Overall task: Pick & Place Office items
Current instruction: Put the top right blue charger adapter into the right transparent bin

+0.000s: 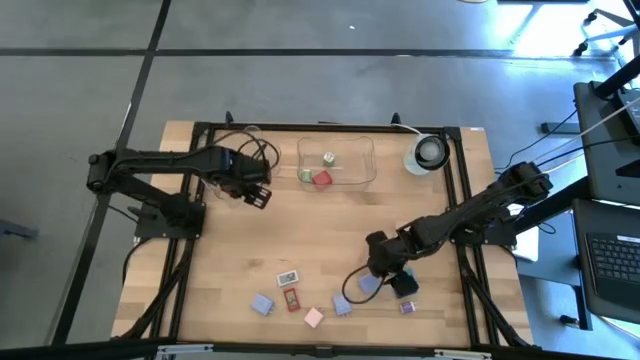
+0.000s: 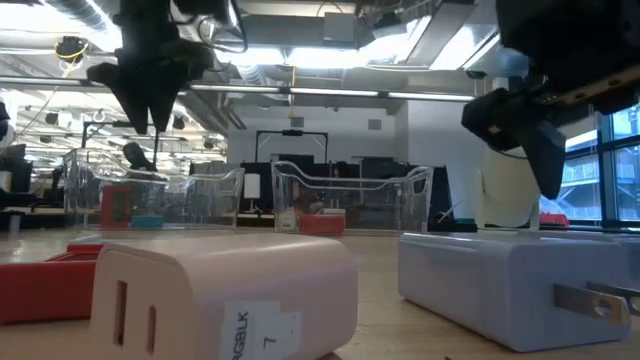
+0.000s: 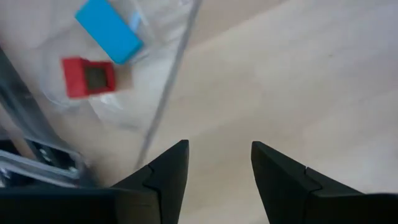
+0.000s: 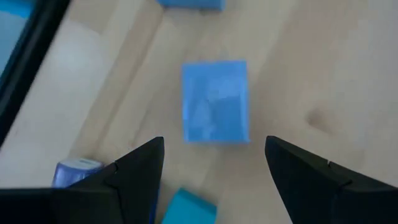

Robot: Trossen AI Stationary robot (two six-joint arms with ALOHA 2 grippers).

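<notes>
My right pincer (image 4: 214,171) hangs spread wide and empty over a lavender-blue block (image 4: 216,101) lying flat on the table (image 1: 240,260) near its front right corner, with more small blocks scattered just beside it along the front edge (image 1: 290,300). Farther back, my left pincer (image 3: 217,168) stands partly parted, gripping nothing, beside the wall of a clear tray (image 1: 337,163). In that tray lie a red block (image 3: 88,77) and a teal one (image 3: 109,30), close together.

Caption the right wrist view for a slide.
Open right gripper hovering over a lavender-blue block on the wooden table.
</notes>
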